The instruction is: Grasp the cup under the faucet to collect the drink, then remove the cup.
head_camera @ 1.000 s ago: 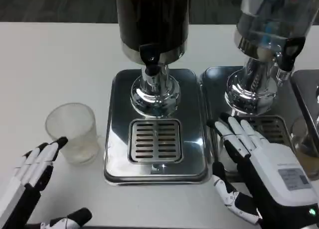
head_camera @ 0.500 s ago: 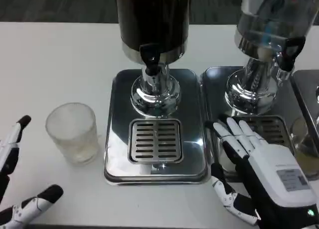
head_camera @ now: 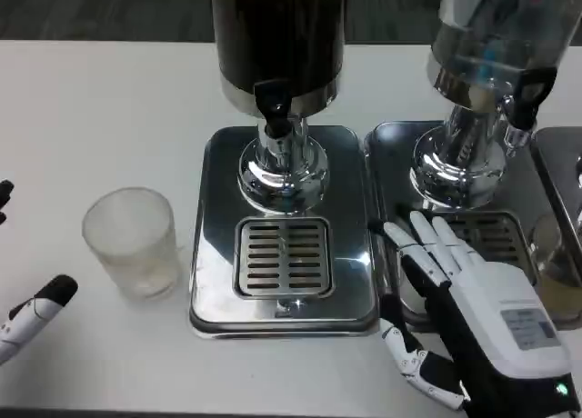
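Left hand [head_camera: 27, 320] at the frame edge, fingers apart, holding nothing, well clear of the cup [head_camera: 132, 242]. Cup upright on the worktop [head_camera: 100, 109], beside the drip tray [head_camera: 284, 320], not yet under the faucet [head_camera: 275, 114]. Right hand [head_camera: 468, 313] spread flat, empty, likely waiting.

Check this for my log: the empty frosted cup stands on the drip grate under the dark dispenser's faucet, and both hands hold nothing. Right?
Not quite. In the head view the cup stands on the white table, left of the drip tray, not on the grate. The left hand and right hand hold nothing.
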